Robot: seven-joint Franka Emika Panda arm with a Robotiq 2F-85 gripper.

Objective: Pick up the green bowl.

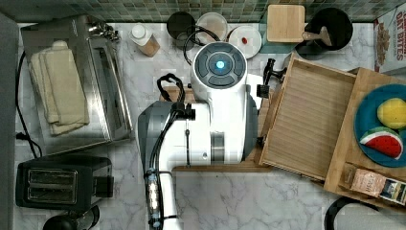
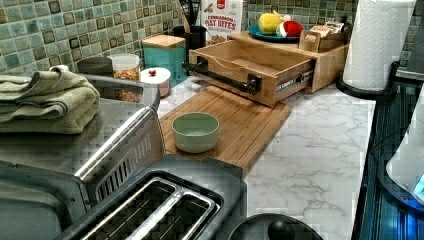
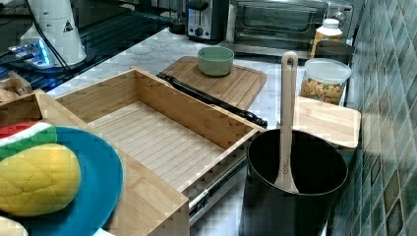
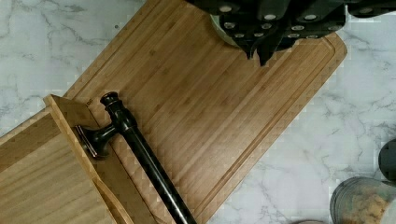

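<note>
green bowl (image 2: 195,132), on cutting board (image 2: 235,125)

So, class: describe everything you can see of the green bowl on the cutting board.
The green bowl is small, round and pale sage green, with a smooth rim and a matte, ceramic-looking surface. It stands upright and looks empty on the wooden cutting board, near the end facing the toaster oven. Only the board touches it.

White marble countertop (image 2: 320,145), green mosaic tile backsplash (image 2: 65,30), open bamboo drawer (image 3: 147,132), stainless toaster oven (image 3: 280,17)
</note>
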